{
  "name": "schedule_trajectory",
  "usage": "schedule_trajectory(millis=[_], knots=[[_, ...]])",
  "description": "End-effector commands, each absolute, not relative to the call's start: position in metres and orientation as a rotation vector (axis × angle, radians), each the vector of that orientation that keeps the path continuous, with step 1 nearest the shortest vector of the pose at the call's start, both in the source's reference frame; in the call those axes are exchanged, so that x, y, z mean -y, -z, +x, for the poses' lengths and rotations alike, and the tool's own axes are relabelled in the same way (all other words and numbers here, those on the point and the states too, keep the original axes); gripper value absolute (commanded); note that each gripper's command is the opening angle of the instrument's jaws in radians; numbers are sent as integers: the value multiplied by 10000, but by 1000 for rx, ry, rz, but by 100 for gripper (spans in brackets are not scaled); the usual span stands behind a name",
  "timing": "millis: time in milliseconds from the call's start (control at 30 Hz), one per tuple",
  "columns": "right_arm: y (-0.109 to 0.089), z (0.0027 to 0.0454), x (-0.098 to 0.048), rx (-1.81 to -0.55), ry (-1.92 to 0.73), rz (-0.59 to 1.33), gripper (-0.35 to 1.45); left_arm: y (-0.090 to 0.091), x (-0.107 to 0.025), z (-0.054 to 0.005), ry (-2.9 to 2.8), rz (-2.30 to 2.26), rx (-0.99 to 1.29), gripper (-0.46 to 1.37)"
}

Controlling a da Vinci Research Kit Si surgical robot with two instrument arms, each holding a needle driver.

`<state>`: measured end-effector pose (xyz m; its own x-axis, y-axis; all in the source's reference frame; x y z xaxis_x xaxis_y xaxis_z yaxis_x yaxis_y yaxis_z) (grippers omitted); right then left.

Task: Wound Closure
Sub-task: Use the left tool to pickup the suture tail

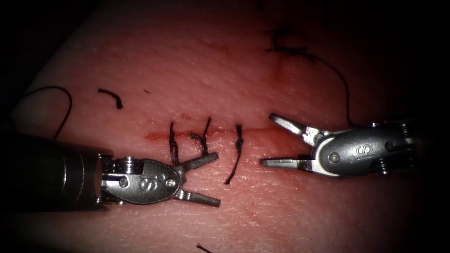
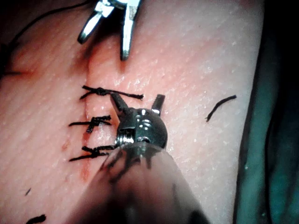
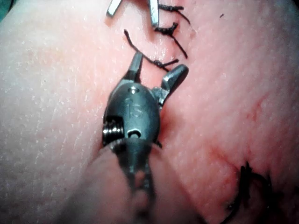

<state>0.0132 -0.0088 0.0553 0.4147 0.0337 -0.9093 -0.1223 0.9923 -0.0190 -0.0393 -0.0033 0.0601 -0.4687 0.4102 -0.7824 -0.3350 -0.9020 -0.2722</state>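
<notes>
Both tools hover over the tissue (image 1: 262,206) with jaws spread wide, holding nothing. The left tool (image 1: 206,180) sits just below the cut (image 1: 225,132), beside three knotted stitches (image 1: 205,137). The right tool (image 1: 274,143) faces it from the right; thread (image 1: 340,79) trails behind it. The needle's place cannot be told

The needle cannot be located among the dark thread (image 1: 344,89). This thread runs behind the right tool (image 1: 269,140) and its far end is lost in shadow. The left tool's shaft (image 1: 47,171) is cut off at the frame edge. A cut end (image 1: 202,247) is clipped by the lower edge.
</notes>
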Motion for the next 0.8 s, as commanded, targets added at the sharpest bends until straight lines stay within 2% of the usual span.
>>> schedule_trajectory(millis=[33,133,333,700,800], knots=[[-554,132,88,-1139,-94,-81,112,-601,33,-393,-2371,-1300,108,42],[-554,132,89,-1140,-93,-82,112,-605,33,-398,-2375,-1314,82,21],[-555,133,91,-1140,-92,-82,112,-619,35,-398,-2387,-1345,83,16],[-555,133,91,-1140,-91,-83,112,-630,38,-403,-2385,-1388,100,31],[-556,133,91,-1140,-91,-83,112,-630,38,-405,-2385,-1387,100,52]])
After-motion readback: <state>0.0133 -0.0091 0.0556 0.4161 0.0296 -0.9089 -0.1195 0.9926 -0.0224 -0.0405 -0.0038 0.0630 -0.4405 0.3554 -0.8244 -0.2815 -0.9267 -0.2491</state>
